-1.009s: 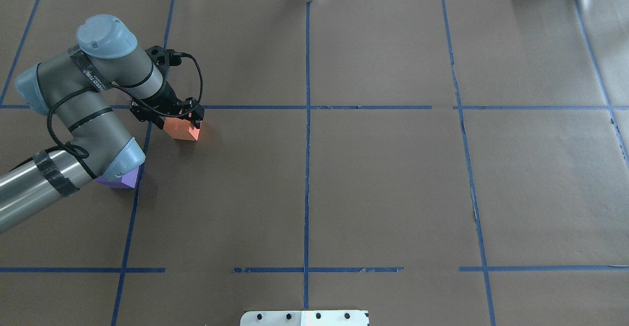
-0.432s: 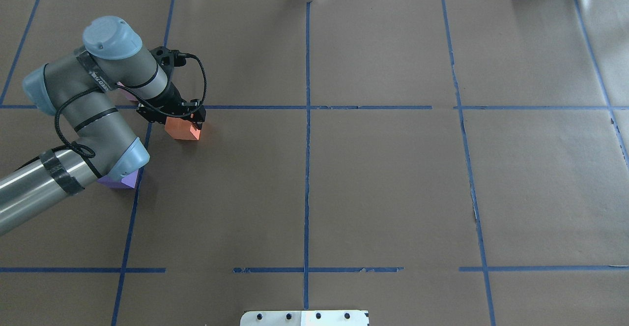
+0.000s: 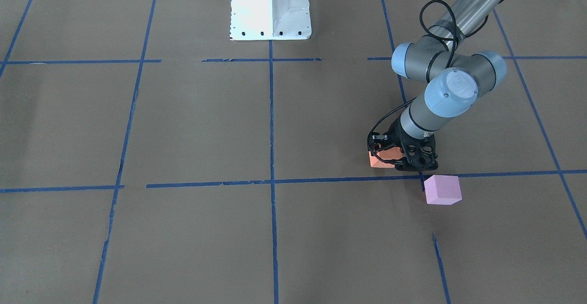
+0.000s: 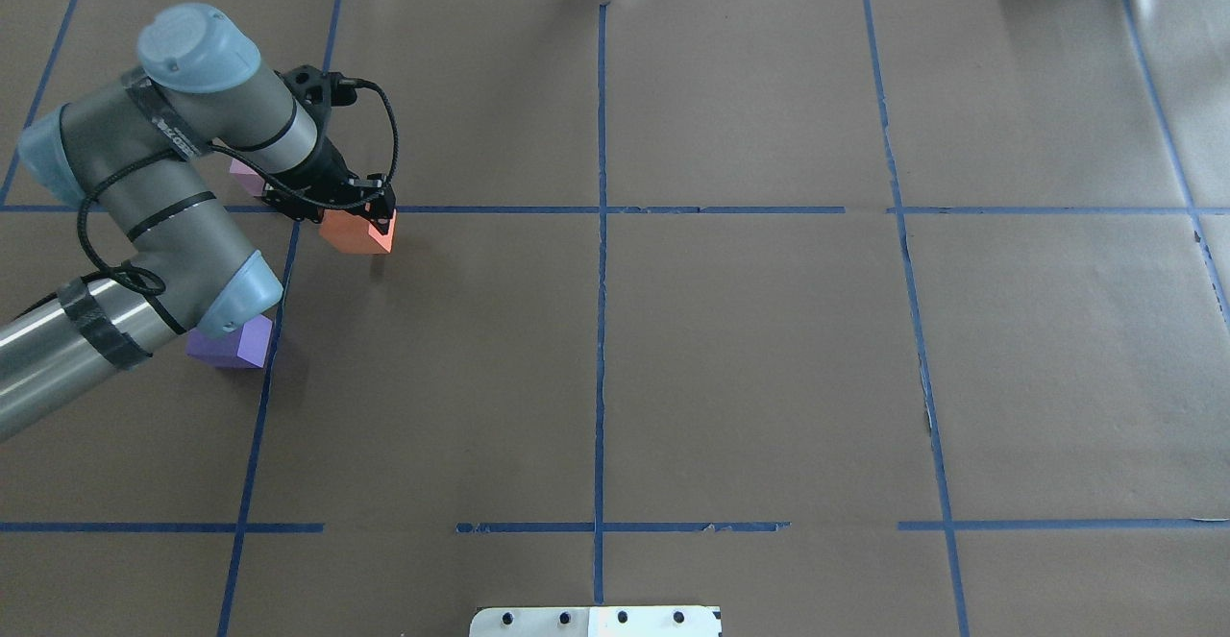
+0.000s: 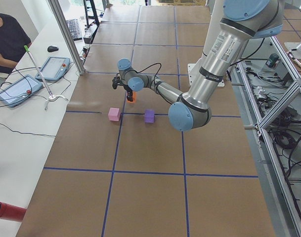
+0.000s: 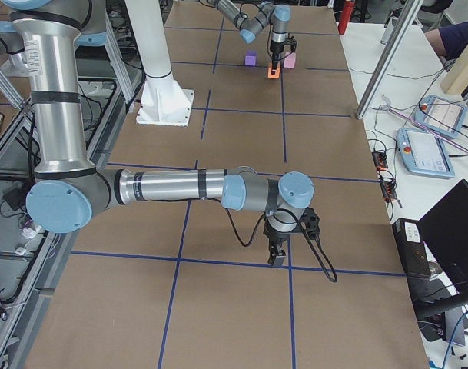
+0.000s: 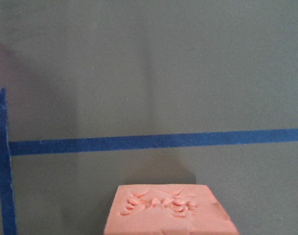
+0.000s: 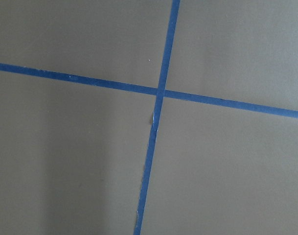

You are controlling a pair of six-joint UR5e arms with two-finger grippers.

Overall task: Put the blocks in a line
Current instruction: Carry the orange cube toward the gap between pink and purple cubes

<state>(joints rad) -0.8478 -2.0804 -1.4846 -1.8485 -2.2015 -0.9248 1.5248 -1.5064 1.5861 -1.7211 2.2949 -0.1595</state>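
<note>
Overhead exterior: the left gripper is closing on the orange block between its fingers. The pink block sits just beside it, the purple block farther off. Whether the right gripper is parted or closed, I can't tell. The arm-band lettering is unreadable.

Silver arms with pale-blue joint caps and black tape bands.

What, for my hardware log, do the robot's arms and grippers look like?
The left arm and right arm are silver-grey tubes with pale blue joint caps and black tape bands. A black cable loops at each wrist. The left gripper and right gripper are black, two-fingered.
</note>
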